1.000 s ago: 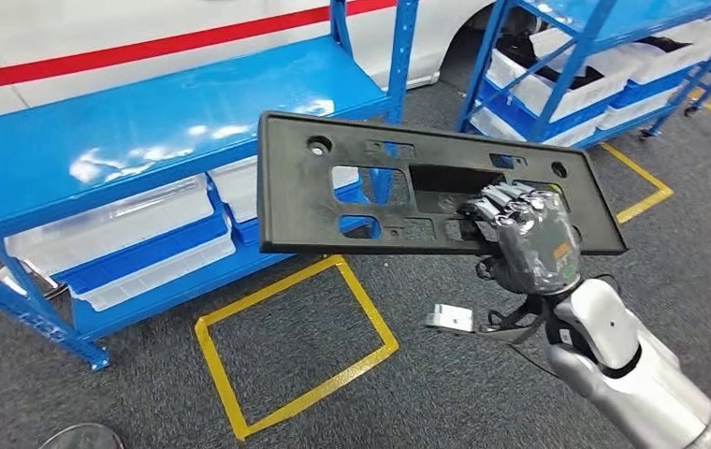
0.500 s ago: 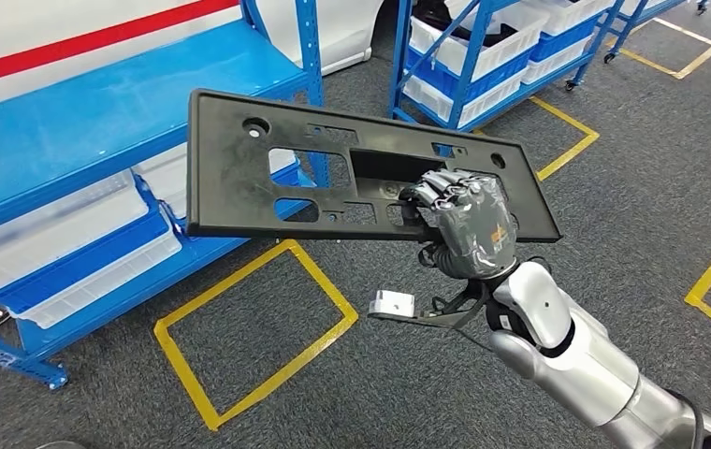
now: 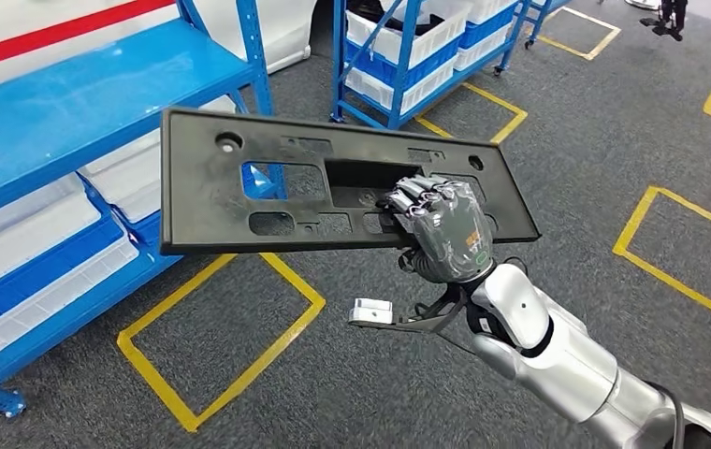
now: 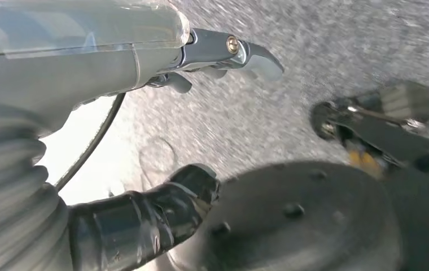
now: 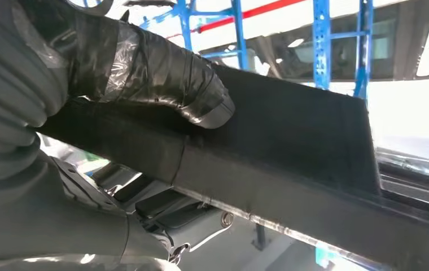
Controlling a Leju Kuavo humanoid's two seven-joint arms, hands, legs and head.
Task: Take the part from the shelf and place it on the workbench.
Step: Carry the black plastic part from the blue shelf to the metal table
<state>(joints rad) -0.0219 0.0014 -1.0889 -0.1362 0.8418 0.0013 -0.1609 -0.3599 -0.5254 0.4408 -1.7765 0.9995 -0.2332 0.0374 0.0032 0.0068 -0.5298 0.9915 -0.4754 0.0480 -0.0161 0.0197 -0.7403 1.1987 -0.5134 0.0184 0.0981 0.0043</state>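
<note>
Carrying: black part [image 3: 333, 182], one, mid-frame, held flat above the floor by right hand [image 3: 442, 229], fingers clamped through a cutout near its right end. Left hand [image 4: 144, 226]: open, empty. Keep level, swing slow, long overhang leftward. Two blue shelves [image 3: 80, 103], five yellow floor boxes [image 3: 221, 337].

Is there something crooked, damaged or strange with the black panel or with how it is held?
No damage shows. The black panel is gripped by the right hand near one end, so most of it juts out unsupported, its far end toward the blue shelf. That off-centre hold looks awkward.
</note>
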